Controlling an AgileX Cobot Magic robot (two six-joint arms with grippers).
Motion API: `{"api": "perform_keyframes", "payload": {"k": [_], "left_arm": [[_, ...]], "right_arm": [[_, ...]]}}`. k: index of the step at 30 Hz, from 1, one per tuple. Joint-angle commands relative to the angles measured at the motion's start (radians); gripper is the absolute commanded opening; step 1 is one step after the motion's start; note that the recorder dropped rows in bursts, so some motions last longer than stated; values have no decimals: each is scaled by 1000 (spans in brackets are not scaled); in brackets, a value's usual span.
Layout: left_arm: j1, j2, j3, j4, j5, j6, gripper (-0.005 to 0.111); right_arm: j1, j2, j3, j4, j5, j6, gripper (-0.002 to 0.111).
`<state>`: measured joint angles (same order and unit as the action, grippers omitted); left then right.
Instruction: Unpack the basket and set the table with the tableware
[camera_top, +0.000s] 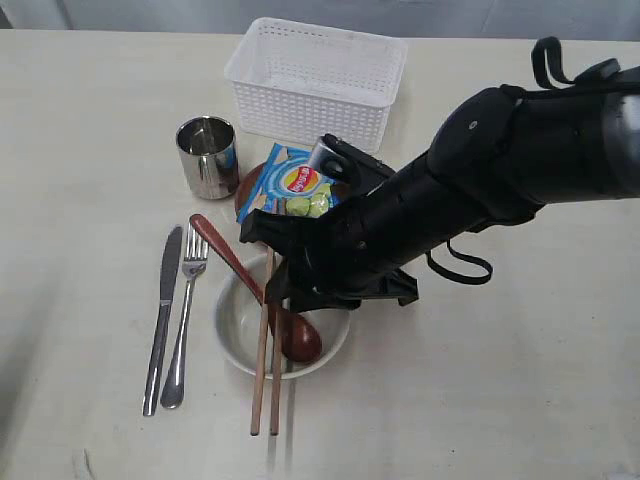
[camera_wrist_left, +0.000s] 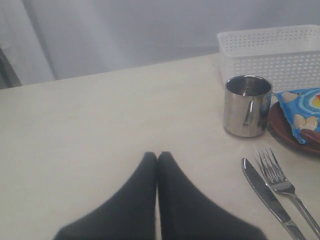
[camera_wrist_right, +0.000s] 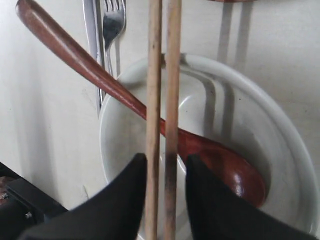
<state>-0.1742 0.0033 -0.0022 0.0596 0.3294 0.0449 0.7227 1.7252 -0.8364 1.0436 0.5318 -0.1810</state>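
My right gripper (camera_top: 281, 283) (camera_wrist_right: 165, 159) hangs over the cream bowl (camera_top: 228, 335) (camera_wrist_right: 280, 130), open, its black fingers either side of the two wooden chopsticks (camera_top: 263, 375) (camera_wrist_right: 154, 75). The chopsticks lie side by side across the bowl, with a gap to one finger. A reddish-brown wooden spoon (camera_top: 235, 262) (camera_wrist_right: 80, 62) rests in the bowl, handle out over the rim. The steel knife (camera_top: 163, 315) (camera_wrist_left: 267, 197) and fork (camera_top: 185, 320) (camera_wrist_left: 280, 182) lie on the table (camera_top: 80, 150) left of the bowl. The steel cup (camera_top: 207, 155) (camera_wrist_left: 246, 106) stands behind them. My left gripper (camera_wrist_left: 157, 155) is shut and empty above bare tabletop.
The white lattice basket (camera_top: 315, 85) (camera_wrist_left: 272, 55) stands at the back with nothing showing inside. A blue crisp packet (camera_top: 295, 185) (camera_wrist_left: 302, 112) lies on the reddish-brown plate (camera_top: 248, 185) (camera_wrist_left: 282, 127) between basket and bowl. My right arm crosses from the right edge.
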Motion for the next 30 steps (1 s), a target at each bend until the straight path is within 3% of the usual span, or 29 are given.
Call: {"api": "perform_keyframes", "payload": {"k": [1, 9, 13, 15, 16, 19, 25, 30], "left_arm": [[2, -3, 2, -9, -7, 0, 0], [2, -3, 2, -9, -7, 0, 0], [2, -3, 2, -9, -7, 0, 0], [2, -3, 2, -9, -7, 0, 0], [2, -3, 2, -9, -7, 0, 0], [2, -3, 2, -9, -7, 0, 0], [2, -3, 2, -9, -7, 0, 0], [2, -3, 2, -9, -7, 0, 0]], "right_arm": [[0, 1, 0, -5, 22, -25, 50], [0, -3, -38, -7, 31, -96, 50], [0, -47, -147, -107, 96, -84, 48], [0, -96, -212, -188, 114, -59, 38], [0, -142, -248, -254, 114, -35, 24], [0, -270, -308, -400, 135, -28, 0], [0, -569, -325, -698, 151, -28, 0], [0, -731, -325, -833, 151, -28, 0]]}}
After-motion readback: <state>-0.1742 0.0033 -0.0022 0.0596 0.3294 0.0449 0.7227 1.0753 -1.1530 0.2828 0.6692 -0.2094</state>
